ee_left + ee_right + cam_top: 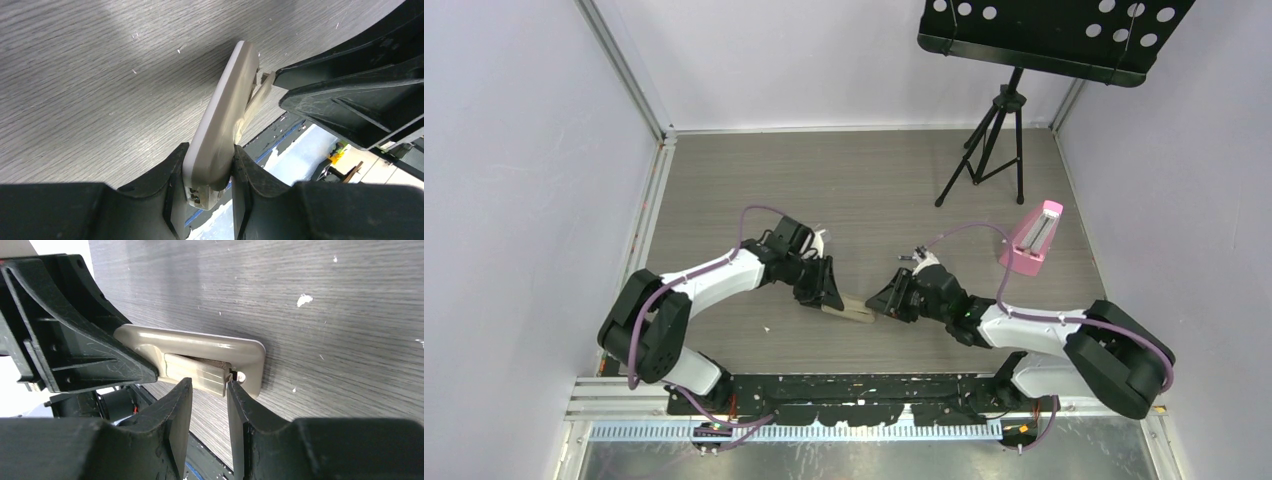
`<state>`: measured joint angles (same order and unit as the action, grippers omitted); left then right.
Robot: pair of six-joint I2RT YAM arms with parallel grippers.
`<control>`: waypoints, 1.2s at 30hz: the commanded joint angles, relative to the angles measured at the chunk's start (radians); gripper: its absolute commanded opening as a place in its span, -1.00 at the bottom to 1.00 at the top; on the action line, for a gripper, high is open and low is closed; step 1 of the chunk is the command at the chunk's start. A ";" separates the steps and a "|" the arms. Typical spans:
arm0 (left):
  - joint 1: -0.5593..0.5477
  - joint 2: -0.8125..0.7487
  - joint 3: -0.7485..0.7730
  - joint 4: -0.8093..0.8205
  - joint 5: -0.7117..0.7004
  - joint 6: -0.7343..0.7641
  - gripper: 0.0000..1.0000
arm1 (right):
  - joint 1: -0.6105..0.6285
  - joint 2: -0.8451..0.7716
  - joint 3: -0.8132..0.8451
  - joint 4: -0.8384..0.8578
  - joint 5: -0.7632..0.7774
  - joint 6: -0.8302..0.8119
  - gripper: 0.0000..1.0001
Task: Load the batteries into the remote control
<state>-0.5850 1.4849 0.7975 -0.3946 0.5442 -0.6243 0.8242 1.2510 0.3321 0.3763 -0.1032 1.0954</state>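
Observation:
The remote control (856,311) is held just above the table between both arms, tan-beige face showing. My left gripper (824,290) is shut on one end of it; in the left wrist view my fingers (207,172) clamp the remote (225,115) by its sides. My right gripper (889,300) is at the other end. In the right wrist view its jaws (209,387) stand a narrow gap apart at the edge of the battery cover (197,372), which is lifted partly off the remote (200,347). The right fingertip (233,390) touches the cover's latch end. No batteries are in view.
A pink wedge-shaped object (1034,240) stands at the right of the table. A black music stand on a tripod (996,150) is at the back right. Pale lavender walls enclose the table on three sides. The arm bases and a black rail line the near edge.

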 commanded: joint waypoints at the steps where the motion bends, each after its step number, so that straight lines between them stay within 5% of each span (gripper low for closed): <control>1: -0.021 -0.008 0.016 -0.099 -0.276 0.027 -1.00 | -0.005 -0.120 0.063 0.016 0.090 -0.009 -0.25; 7: -0.021 -0.051 0.094 -0.146 -0.402 0.041 -1.00 | -0.049 -0.237 0.102 -0.232 0.191 -0.054 -0.18; 16: -0.021 -0.005 0.243 -0.212 -0.521 0.135 -1.00 | -0.076 -0.157 0.157 -0.440 0.239 -0.079 -0.10; 20: -0.020 -0.014 0.304 -0.231 -0.420 0.228 -1.00 | -0.076 -0.172 0.190 -0.468 0.177 -0.194 0.08; 27: -0.024 -0.071 0.412 -0.269 -0.143 0.411 -1.00 | -0.077 -0.310 0.325 -0.589 -0.064 -0.638 0.72; 31: -0.024 -0.087 0.537 -0.281 -0.149 0.425 -1.00 | -0.083 -0.317 0.412 -0.489 0.059 -0.684 0.82; 36: -0.024 -0.046 0.699 -0.389 -0.028 0.637 -1.00 | -0.105 -0.285 0.538 -0.437 0.037 -0.715 0.83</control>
<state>-0.6086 1.4544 1.3762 -0.7036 0.3801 -0.1772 0.7353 0.9504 0.7628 -0.1234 -0.0723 0.4759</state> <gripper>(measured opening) 0.321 0.914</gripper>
